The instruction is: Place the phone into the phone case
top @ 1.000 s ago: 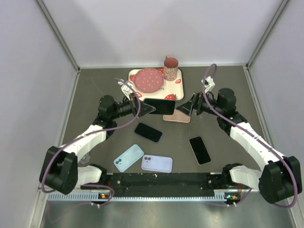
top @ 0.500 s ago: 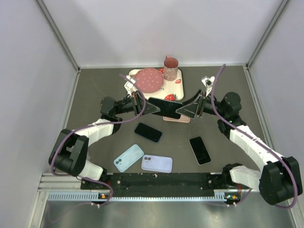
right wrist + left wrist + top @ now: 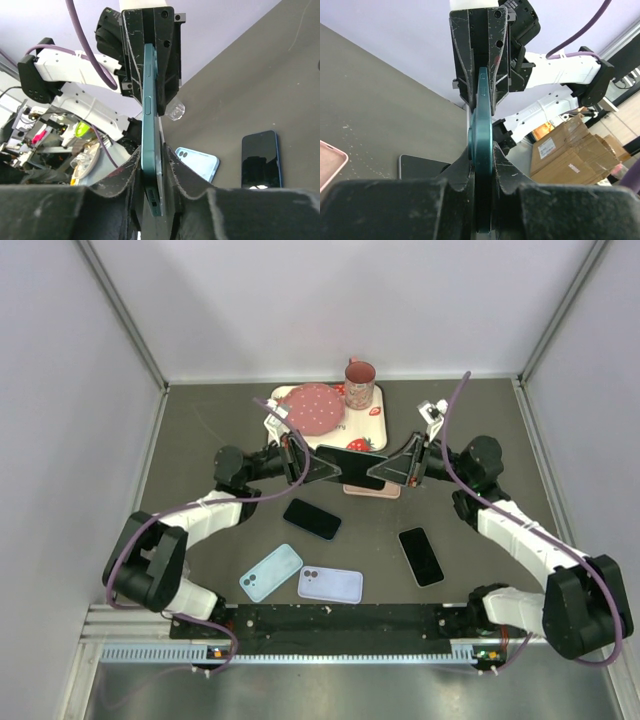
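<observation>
My left tool (image 3: 314, 468) and right tool (image 3: 380, 472) each clamp an end of the phone (image 3: 345, 463), not yet in the case (image 3: 374, 490).

Phone (image 3: 345, 464) above case (image 3: 375, 490) — tray (image 3: 378, 427) behind.

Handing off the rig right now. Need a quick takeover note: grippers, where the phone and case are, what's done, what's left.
Left gripper: shut on one end of the teal phone.
Right gripper: shut on the other end. The phone hangs between the two grippers, off the table.
Pink case: flat on the table at the near edge of the tray, partly hidden under the held phone.
Done: phone lifted and gripped by both arms.
Left: likely bring the phone down onto the pink case, seat it, then let go. It is not in any case yet.
</observation>
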### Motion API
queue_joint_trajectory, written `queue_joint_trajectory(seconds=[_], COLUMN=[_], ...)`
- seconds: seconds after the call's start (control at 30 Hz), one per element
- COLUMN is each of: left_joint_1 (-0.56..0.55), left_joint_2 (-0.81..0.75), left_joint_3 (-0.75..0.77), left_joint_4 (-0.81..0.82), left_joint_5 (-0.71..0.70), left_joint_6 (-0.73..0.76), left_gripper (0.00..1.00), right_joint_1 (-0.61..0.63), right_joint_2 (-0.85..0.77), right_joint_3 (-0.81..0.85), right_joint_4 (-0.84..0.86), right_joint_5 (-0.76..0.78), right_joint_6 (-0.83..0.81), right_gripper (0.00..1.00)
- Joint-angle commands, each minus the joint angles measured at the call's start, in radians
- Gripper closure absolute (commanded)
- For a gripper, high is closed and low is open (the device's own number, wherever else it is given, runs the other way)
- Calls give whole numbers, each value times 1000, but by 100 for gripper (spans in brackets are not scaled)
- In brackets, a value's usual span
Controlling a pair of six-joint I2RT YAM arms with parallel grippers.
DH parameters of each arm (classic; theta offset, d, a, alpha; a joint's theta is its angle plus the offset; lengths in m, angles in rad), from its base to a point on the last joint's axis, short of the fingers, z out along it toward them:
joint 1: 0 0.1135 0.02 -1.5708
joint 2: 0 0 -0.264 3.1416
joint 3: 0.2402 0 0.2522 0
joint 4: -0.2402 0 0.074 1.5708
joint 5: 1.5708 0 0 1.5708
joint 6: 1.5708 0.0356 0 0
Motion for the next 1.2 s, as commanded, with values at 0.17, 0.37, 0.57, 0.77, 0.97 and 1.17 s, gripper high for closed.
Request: queue_joint_trajectory(seconds=[0.17, 0.37, 0.57, 0.77, 0.97, 1.17], left_joint_1=[-33, -36, -43, -59, -80, -96], left_joint_2=[-152, -262, -334, -390, -365, -243], left_joint_3=[95, 147, 178, 178, 196, 252], left_joint_4=[-362, -802, -1044, -1213, -1325, -1343], left_joint_5=[-99, -279, -452, -647, -810, -805], left_joint_6=[386, 673, 880, 1000, 1062, 1037], left_gripper=[87, 35, 20, 13, 13, 13], right_joint_1=[18, 18, 13, -66, -192, -243], right_joint_2=[19, 8, 17, 33, 28, 19], right_joint_3=[34, 104, 176, 146, 92, 112], right_joint_4=[-20, -316, -583, -652, -677, -728], right_joint_5=[18, 105, 262, 330, 305, 308], right_joint_6=[-22, -182, -284, -285, -272, -317], right_gripper=[100, 100, 100, 100, 100, 100])
